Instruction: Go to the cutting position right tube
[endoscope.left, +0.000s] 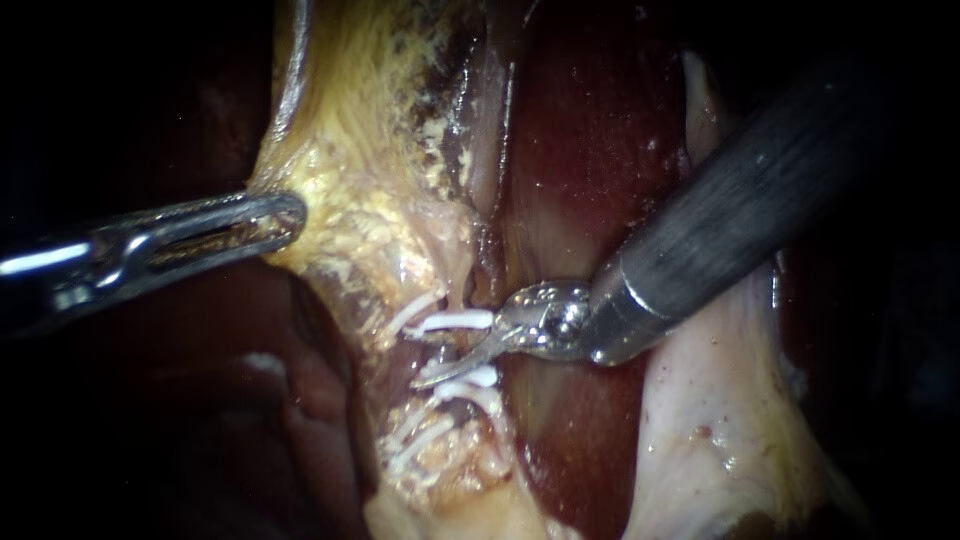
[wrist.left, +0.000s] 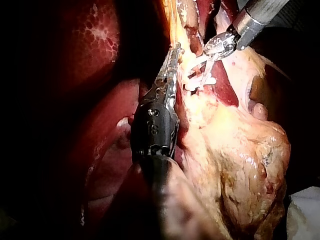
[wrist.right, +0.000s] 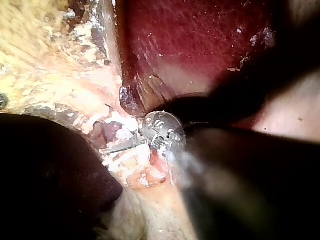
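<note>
My right instrument (endoscope.left: 445, 350) comes in from the upper right, and its two thin blades stand open. They straddle a pale tube (endoscope.left: 462, 348) between an upper white clip (endoscope.left: 450, 322) and a lower white clip (endoscope.left: 478, 378). More white clips (endoscope.left: 420, 440) sit lower on the same yellow strand. My left instrument (endoscope.left: 285, 218) is shut on the yellow edge of the gallbladder (endoscope.left: 350, 150). In the left wrist view its jaws (wrist.left: 170, 62) lie along that tissue, with the blades (wrist.left: 204, 67) beyond them. The right wrist view shows the blade hinge (wrist.right: 162, 131) against the clipped tissue.
Dark red liver (endoscope.left: 590, 150) lies behind the tubes. A pale fold of tissue (endoscope.left: 720, 420) hangs under the right shaft. A rounded dark red lobe (endoscope.left: 300, 400) sits below the left instrument. White gauze (wrist.left: 305, 210) shows at the edge of the left wrist view.
</note>
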